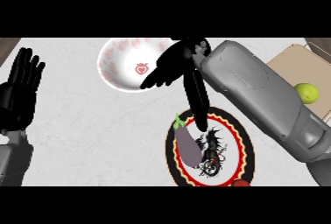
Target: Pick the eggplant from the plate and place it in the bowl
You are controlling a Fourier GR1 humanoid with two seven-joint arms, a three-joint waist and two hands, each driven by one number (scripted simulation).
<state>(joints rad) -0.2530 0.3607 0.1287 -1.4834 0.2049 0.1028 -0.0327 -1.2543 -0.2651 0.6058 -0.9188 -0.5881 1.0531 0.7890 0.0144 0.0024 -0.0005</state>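
Over the bowl's (123, 61) right rim, the open right hand (177, 61) is hiding that edge; eggplant (188, 146) is lying on the plate (244, 144), open left hand (19, 87) resting at left.

a pale, marbled counter (84, 127) fills the view. at its far right corner lies a tan cutting board (291, 65), partly hidden, with a round yellow-green fruit (308, 92) resting on it. a small red object (241, 183) shows at the lower edge, cut off. a dark brown strip (8, 43) edges the upper left corner.
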